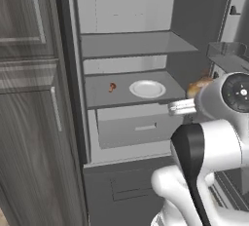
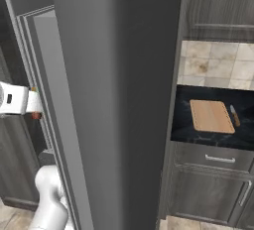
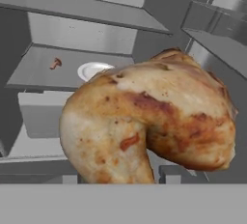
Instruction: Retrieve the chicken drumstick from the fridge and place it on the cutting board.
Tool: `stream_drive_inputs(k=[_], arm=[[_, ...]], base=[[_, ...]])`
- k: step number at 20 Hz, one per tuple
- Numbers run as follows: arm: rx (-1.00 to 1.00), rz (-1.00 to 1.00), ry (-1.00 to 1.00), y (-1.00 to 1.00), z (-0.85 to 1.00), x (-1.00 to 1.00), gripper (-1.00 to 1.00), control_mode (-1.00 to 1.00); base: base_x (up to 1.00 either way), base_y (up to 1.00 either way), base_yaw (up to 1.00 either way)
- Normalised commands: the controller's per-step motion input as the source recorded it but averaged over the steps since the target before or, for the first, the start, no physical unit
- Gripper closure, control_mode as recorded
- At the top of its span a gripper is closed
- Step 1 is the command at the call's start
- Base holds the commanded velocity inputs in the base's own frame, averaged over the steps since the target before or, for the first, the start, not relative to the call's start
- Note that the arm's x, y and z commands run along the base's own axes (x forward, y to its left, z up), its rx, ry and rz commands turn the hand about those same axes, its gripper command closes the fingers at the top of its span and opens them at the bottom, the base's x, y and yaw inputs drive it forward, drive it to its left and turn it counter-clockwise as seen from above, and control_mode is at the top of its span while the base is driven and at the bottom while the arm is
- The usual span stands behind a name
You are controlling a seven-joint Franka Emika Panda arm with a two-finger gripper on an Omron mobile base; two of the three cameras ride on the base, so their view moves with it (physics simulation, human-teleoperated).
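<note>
Gripper clamped on chicken drumstick (image 3: 149, 121), just outside the open fridge (image 1: 131, 45); fingertips visible either side of meat. White plate (image 1: 147, 89) on fridge shelf; small reddish lump (image 1: 112, 87) beside it, indistinct.

The chicken drumstick (image 3: 149, 121) looks roasted, skin a bit bumpy and matt, golden with reddish-brown scorched patches. Fridge (image 1: 131, 45) inside is smooth pale grey plastic-looking stuff, outer shell a dark matt grey. Plate (image 1: 147, 89) is plain smooth white, ceramic by the look. Cabinets (image 1: 29, 122) have dark wood grain. Cutting board (image 2: 211, 116) is light, smooth wood on a glossy black countertop (image 2: 198, 137), beige stone-look tiles (image 2: 218, 63) behind.
</note>
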Motion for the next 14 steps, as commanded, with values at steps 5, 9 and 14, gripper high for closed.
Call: stream_drive_inputs(k=[5,9,14], arm=[[0.0,0.0,0.0,0.0,0.0,0.0,1.0,1.0],[0.0,0.0,0.0,0.0,0.0,0.0,1.0,1.0],[0.0,0.0,0.0,0.0,0.0,0.0,1.0,1.0]], base=[[-1.0,0.0,0.07],[-1.0,0.0,0.08],[-1.0,0.0,0.02]])
